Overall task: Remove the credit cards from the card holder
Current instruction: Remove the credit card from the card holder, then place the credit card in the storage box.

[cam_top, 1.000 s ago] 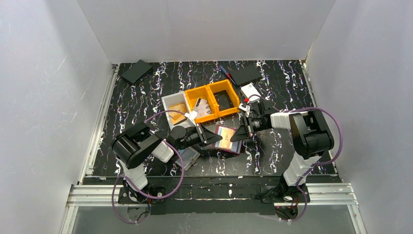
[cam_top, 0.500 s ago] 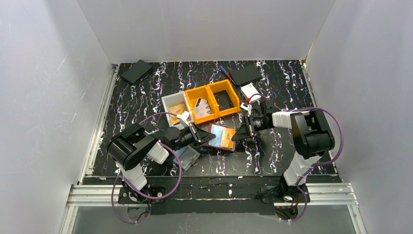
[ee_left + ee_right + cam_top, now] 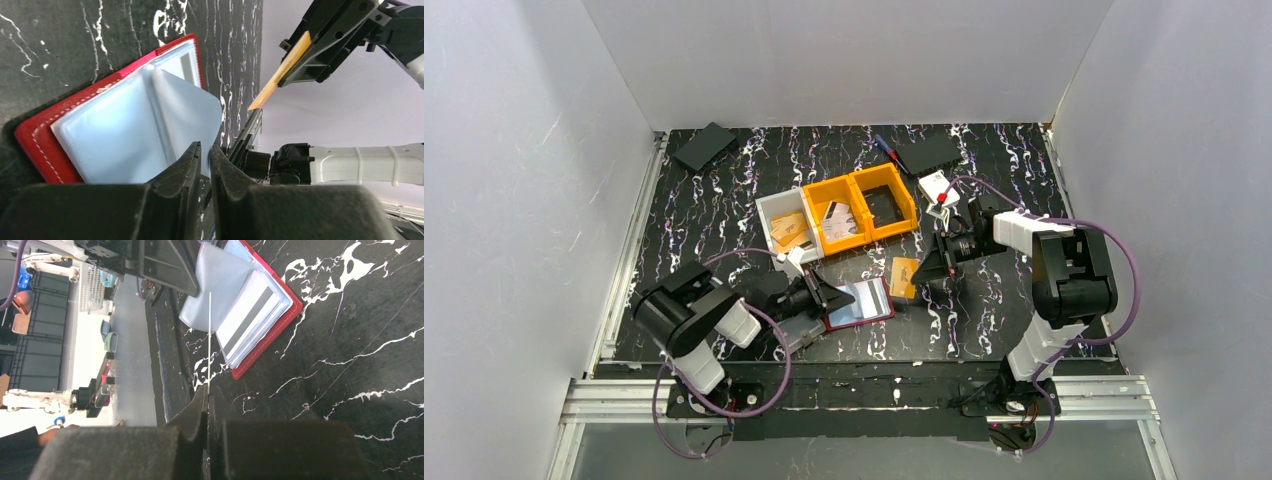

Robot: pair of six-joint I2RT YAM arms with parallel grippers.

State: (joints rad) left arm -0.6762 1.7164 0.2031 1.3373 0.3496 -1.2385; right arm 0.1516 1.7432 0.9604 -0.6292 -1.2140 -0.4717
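Top external view: the small flat red card holder [image 3: 861, 305] lies open, silvery inside up, on the black white-veined tabletop [image 3: 724, 200], close to its front edge. Behind the holder stands a two-compartment orange plastic bin [image 3: 860, 210]. A grey-white plastic bin [image 3: 765, 214] adjoins that bin's left side, and both hold cards. Farther behind the holder lie a small white box [image 3: 938, 186] and two flat black rectangles [image 3: 704, 146] [image 3: 929, 153]. A greyish flat case [image 3: 804, 328] lies just left of the holder.

The left gripper [image 3: 824, 293] sits at the holder's left edge. Its fingers stand a thin slit apart, with a raised clear plastic sleeve [image 3: 130, 135] meeting the tips. Whether they pinch the sleeve cannot be told. The right gripper [image 3: 921, 272] hangs just beyond the holder's far right corner, pressed together on a thin tan-orange credit card [image 3: 903, 277] held apart from the holder.

The left arm covers part of the greyish case. In the right wrist view the held card is edge-on, only a pale line, and a white card with a grey stripe [image 3: 250, 322] shows inside the holder's sleeves. The left wrist's own fingers hide the holder's near corner.

White walls close three sides. Open tabletop stretches right of the holder.
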